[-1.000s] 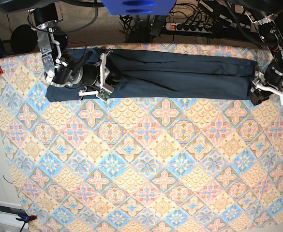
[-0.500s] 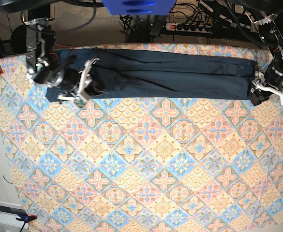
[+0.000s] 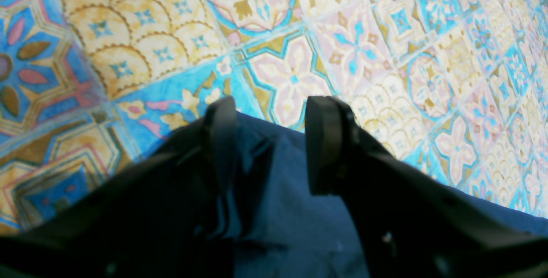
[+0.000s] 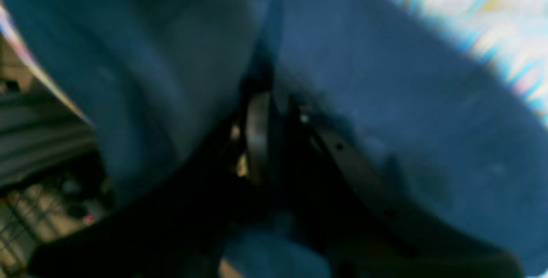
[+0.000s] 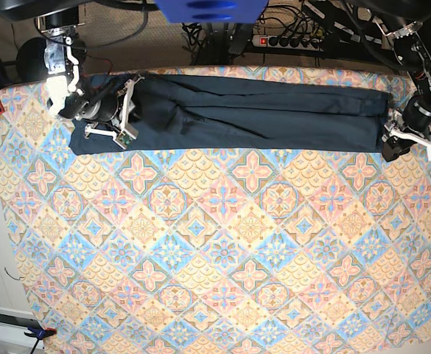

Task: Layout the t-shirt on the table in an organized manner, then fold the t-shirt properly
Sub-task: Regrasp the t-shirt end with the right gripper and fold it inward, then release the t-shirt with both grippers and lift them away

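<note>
Risk: my right gripper point(image 5: 123, 110) pinches the dark navy soft-fabric t-shirt point(image 5: 259, 110); left gripper point(image 3: 269, 141) stands released, so pulling drags everything.

Navy t-shirt point(image 5: 259, 112) band along table point(image 5: 222, 251) rear

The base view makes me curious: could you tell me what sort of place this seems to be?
Probably a robotics lab or workshop bench, not a home. A power strip and tangled cables lie at a corner of the table, and two robot arms work a t-shirt on its patterned cloth.
</note>
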`<state>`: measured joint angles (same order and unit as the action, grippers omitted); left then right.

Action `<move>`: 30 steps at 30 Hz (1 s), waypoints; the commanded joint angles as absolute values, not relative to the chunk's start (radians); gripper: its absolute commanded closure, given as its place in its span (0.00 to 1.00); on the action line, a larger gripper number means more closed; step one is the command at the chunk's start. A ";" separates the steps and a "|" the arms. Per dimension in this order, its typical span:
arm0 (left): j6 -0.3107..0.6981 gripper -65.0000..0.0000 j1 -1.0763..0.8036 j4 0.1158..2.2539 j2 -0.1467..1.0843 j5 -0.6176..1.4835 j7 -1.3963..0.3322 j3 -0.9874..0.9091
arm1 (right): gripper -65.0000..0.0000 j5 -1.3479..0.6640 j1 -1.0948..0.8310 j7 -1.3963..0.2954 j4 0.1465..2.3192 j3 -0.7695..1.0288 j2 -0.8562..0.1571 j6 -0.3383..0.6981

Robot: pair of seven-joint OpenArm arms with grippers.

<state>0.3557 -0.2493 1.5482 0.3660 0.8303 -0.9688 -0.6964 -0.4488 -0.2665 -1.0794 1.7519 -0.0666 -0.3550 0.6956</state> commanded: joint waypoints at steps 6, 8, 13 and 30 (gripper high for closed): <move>0.364 0.60 -0.245 1.561 0.386 0.846 -0.949 -0.705 | 0.88 -0.389 -0.255 -1.015 1.741 0.030 -0.372 0.698; 0.364 0.60 -0.246 1.561 0.386 0.845 -0.949 -0.705 | 0.88 -0.389 -0.252 -1.015 1.738 0.082 -0.372 0.698; 0.364 0.60 -0.246 1.561 0.386 0.846 -0.949 -0.705 | 0.88 -0.389 -0.248 -1.015 1.715 0.173 -0.372 0.698; 0.367 0.58 -0.295 1.560 0.470 0.848 -1.127 -0.616 | 0.88 -0.585 -0.272 -1.021 1.851 0.239 -0.372 0.698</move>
<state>0.3637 -0.2966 1.5433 0.4419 0.8356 -1.1404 -0.6056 -0.5777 -0.2802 -1.0363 1.8339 0.2298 -0.3546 0.6960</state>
